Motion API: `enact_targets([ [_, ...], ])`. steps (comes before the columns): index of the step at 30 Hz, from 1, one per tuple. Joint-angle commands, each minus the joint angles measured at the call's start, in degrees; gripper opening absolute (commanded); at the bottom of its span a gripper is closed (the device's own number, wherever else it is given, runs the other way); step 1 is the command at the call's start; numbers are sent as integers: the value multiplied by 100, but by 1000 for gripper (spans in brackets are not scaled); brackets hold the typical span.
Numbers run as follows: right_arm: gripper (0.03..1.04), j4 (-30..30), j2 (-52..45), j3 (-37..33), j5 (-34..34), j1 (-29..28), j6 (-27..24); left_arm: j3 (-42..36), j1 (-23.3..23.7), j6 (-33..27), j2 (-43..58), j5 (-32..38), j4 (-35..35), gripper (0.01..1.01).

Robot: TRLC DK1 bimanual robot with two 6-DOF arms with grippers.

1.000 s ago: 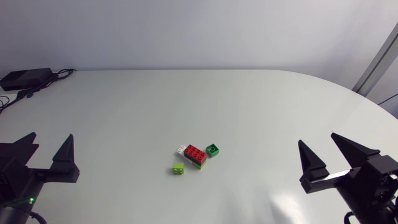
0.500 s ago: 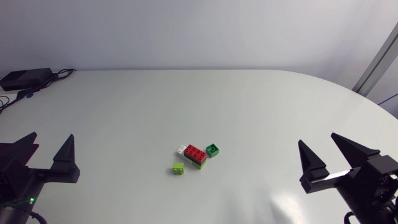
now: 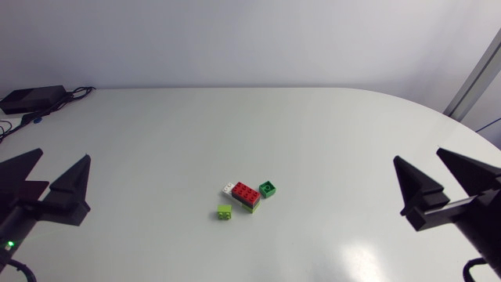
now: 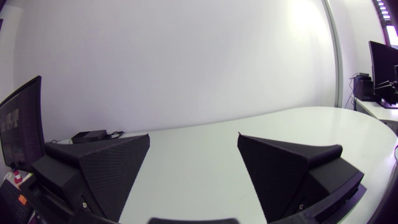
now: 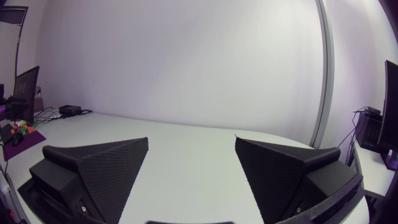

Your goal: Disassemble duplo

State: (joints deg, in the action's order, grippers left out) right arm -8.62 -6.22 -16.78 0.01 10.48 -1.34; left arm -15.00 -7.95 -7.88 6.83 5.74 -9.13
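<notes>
While the duplo has stayed put, both arms have shifted over the last half second. The left pincer [image 3: 59, 157] and the right pincer [image 3: 419, 155] each sit further out toward their own side of the counter [image 3: 313, 141] than before, so the gap to the bricks has widened rather than closed. Both are spread wide and hold nothing. Each wrist view shows bare counter between its own fingers, left [image 4: 193, 135] and right [image 5: 191, 139], and no brick ahead.

For the task, I judge that nothing has been started. The arms look to be lifting out of a rest pose, and a full reach inward is still needed before any brick can be pulled off.

The duplo [image 3: 249, 196] lies near the middle of the counter, well apart from both pincers. A red brick [image 3: 246, 191] sits on a lime layer, with a white brick [image 3: 228, 188] touching one end and a green brick [image 3: 268, 189] against the other. A small lime brick [image 3: 225, 211] lies just beside the stack; whether it touches I cannot tell.

No tray, box or bin for loose bricks shows, so they lie straight on the counter.
</notes>
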Motion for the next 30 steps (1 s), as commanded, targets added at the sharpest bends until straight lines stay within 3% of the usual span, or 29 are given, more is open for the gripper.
enact_targets([
  [1, 1005, -113, -556, -388, 16, 51, 205, -512, -207, 234, 706, -55, -72, 969],
  [7, 1005, -78, -2103, -950, -45, 182, 477, -1171, -506, 463, 2630, -117, 183, 952],
  [13, 1005, 80, -3694, -1337, -370, 288, 583, -1725, -506, 674, 4353, -908, 447, 910],
  [17, 1003, -122, -4458, -1654, -1012, 305, 653, -2279, -524, 595, 5469, -1417, 227, 910],
  [19, 1003, -131, -4731, -1759, -1073, 402, 635, -2516, -594, 164, 5838, -1426, 86, 911],
  [22, 1003, -395, -5091, -1988, -1363, 710, 618, -2762, -840, -979, 6199, -1444, 51, 910],
  [23, 1003, -474, -5214, -2049, -1381, 763, 556, -2833, -946, -1005, 6331, -1444, 42, 911],
  [25, 1003, -720, -5478, -2251, -1363, 965, 214, -3079, -1095, -1102, 6717, -1409, -195, 913],
  [30, 1003, -983, -6242, -2603, -1276, 1158, -894, -3465, -1605, -2016, 7420, -1409, -836, 936],
])
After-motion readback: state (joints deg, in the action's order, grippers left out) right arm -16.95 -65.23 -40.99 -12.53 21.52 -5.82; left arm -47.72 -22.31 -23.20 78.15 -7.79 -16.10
